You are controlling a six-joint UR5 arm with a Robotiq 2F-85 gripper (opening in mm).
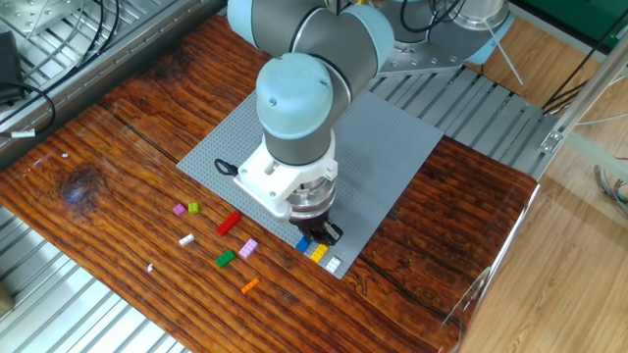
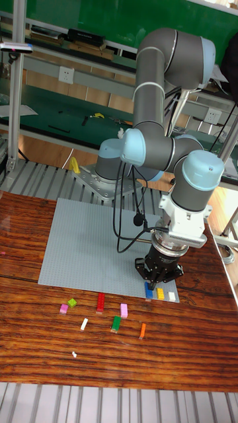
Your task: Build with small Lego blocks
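My gripper (image 1: 314,233) (image 2: 160,276) hangs low over the near right corner of the grey baseplate (image 1: 285,127) (image 2: 79,244). Just below its dark fingertips, a blue brick (image 1: 303,245) (image 2: 149,291), a yellow brick (image 1: 317,252) (image 2: 160,293) and a white brick (image 1: 333,264) (image 2: 172,295) sit in a row on the plate's edge. The fingers are closed together and hold nothing. Loose small Lego blocks lie on the wood in front: magenta (image 1: 179,209), lime (image 1: 193,207), red (image 1: 228,224) (image 2: 100,302), white (image 1: 186,238), pink (image 1: 247,247), green (image 1: 226,259) and orange (image 1: 250,285).
A black cable loop (image 1: 228,167) hangs over the baseplate left of the wrist. The wooden table top (image 1: 108,147) ends at ribbed metal rails (image 1: 59,294) in front and at the back right. The arm's elbow (image 1: 294,98) looms over the plate's middle.
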